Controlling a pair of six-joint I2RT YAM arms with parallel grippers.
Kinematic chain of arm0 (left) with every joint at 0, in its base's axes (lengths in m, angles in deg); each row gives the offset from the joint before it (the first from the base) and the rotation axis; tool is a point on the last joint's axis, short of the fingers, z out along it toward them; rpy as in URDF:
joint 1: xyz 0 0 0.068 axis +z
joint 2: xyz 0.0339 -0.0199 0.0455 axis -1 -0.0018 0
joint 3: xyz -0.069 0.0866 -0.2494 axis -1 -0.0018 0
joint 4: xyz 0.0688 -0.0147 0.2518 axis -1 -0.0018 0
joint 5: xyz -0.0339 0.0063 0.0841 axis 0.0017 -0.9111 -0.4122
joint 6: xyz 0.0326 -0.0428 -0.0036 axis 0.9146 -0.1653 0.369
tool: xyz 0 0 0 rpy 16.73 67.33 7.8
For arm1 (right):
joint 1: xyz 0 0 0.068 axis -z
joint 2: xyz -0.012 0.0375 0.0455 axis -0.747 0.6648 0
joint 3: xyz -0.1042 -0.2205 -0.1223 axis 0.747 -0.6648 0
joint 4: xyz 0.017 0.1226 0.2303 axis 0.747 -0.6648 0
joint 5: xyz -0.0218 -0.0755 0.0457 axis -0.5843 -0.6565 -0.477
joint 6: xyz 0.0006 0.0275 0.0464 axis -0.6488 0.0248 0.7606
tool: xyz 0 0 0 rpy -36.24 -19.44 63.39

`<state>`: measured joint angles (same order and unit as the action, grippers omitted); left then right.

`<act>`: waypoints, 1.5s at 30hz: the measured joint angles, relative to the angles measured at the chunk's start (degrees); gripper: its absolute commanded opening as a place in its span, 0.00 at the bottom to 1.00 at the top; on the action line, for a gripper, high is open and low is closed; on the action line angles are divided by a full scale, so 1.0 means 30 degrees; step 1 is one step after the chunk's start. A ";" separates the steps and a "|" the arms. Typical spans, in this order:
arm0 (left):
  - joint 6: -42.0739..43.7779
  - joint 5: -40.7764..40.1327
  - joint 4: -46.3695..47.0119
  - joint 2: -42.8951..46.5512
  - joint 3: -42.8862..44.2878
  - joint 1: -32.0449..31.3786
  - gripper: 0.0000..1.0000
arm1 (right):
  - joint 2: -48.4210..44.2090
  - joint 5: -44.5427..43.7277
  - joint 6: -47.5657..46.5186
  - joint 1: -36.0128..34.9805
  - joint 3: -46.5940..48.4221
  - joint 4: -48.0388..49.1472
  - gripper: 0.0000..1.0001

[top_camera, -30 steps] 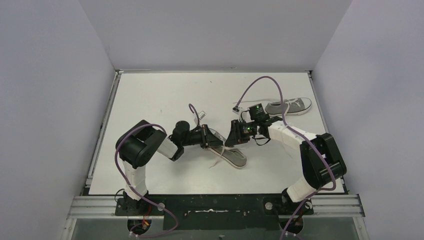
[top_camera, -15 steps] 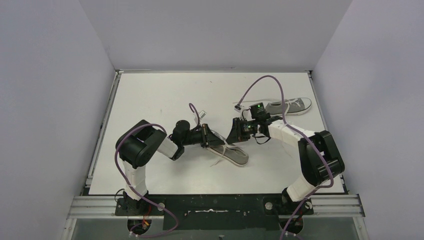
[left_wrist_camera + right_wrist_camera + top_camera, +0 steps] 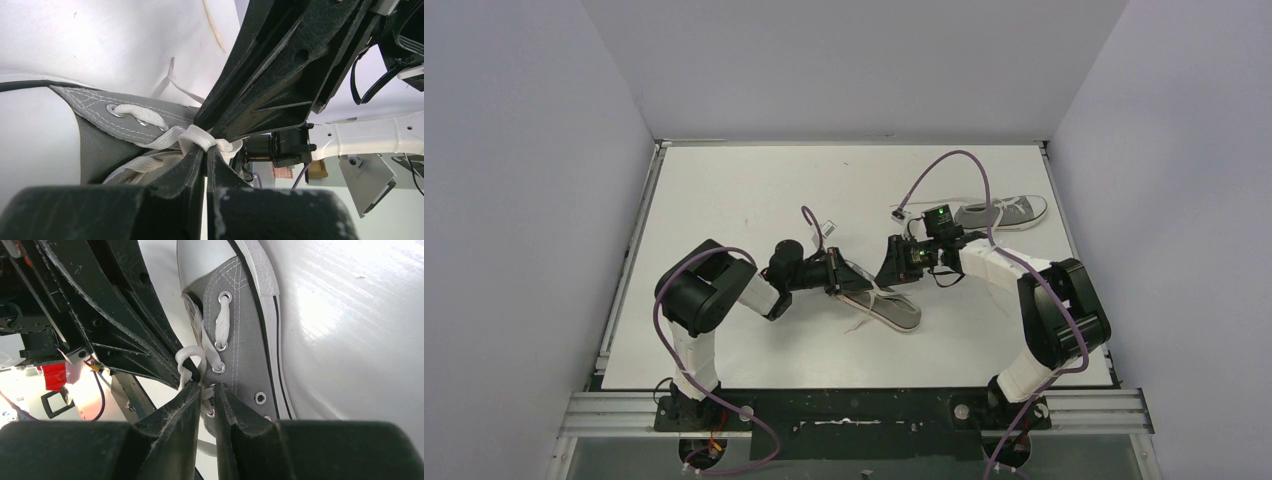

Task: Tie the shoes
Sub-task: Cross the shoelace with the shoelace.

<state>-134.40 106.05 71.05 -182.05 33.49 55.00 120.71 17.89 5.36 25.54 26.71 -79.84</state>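
We list a white table (image 3: 724,200) walled on three sides. On it, the left arm (image 3: 714,290) reaches right and the right arm (image 3: 1044,300) reaches left, so that they meet at mid-table. Two grey shoes with white sole edges are on the table. The near shoe (image 3: 894,312) lies at mid-table, just near of the meeting grippers. The far shoe (image 3: 1009,211) lies at the far right, apart from both grippers. The left gripper (image 3: 206,150) is closed, and its tips pinch the white lace (image 3: 200,136) just above the near shoe's eyelet row. The right gripper (image 3: 205,387) faces it tip to tip. Its fingers (image 3: 175,410) stand a narrow gap apart, around a strand of the same lace, and a small loop (image 3: 192,356) stands up just beyond them. We note metal eyelets (image 3: 225,296) along the grey upper, the lace threaded through the first few. A loose lace end (image 3: 856,325) trails on the table to the left of the near shoe.
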 measured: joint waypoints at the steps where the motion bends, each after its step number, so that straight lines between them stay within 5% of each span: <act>1: 0.0000 0.0029 -0.0022 0.0000 0.0000 0.0036 0.00 | -0.0044 0.0036 0.0044 0.0000 -0.0066 0.0102 0.20; 27: -0.0299 0.0291 -0.0087 -0.0051 0.0175 0.0313 0.00 | -0.0124 0.0925 0.2040 -0.0102 -0.1158 0.2739 0.25; 32: -0.0532 0.0240 -0.0080 -0.0226 0.0175 0.0357 0.00 | 0.0160 0.1188 0.2441 -0.0262 -0.1268 0.3606 0.15; 35: -0.0576 0.0262 -0.0073 -0.0284 0.0175 0.0393 0.00 | 0.0168 0.1195 0.2659 -0.0291 -0.1494 0.4146 0.00; 41: -0.0539 0.0270 -0.0117 -0.0313 0.0168 0.0561 0.00 | 0.0175 0.1005 0.2980 -0.0182 -0.1639 0.4524 0.00; 45: -0.0219 0.0277 -0.0663 -0.0095 0.0124 0.0568 0.20 | -0.0036 0.0765 0.3162 -0.0233 -0.1953 0.4743 0.00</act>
<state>-135.06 106.88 69.06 -182.33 33.86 56.70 120.60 20.19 14.84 24.84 20.85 -65.61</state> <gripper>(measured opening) 0.050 0.028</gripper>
